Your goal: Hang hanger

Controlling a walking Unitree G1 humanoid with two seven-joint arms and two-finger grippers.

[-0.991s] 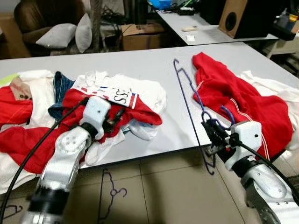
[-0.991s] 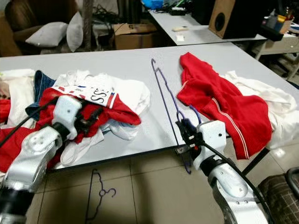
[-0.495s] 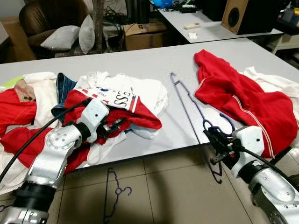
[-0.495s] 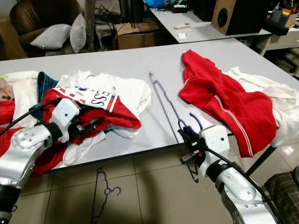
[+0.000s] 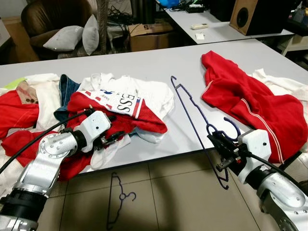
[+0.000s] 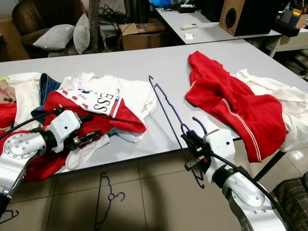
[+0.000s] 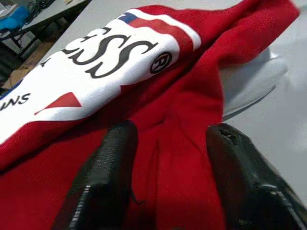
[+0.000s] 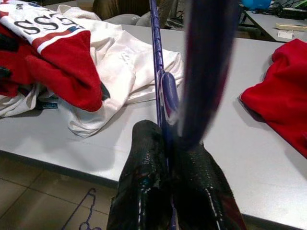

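Where clothes [image 5: 120,108] crowd; hanger [image 5: 192,115] beside

The hanger [image 5: 192,113] is dark blue-purple wire, clamped between the black fingers [image 8: 144,191] of the right gripper [image 5: 217,144]. Just ahead of the left gripper [image 5: 111,138] and its black fingers [image 7: 108,167] there's a red shirt [image 7: 182,143] with a white panel, black letters and a red-white-blue stripe along the edge. White clothes [image 5: 154,94] sit beyond it, plus a bit of blue denim [image 5: 65,91]. Table [image 5: 144,62] is pale grey. Beyond the right fingers lies a red top [image 5: 250,103] with thin white stripes. Floor [image 5: 168,192] is beige tile, and another dark hanger [image 5: 118,197] is down there.
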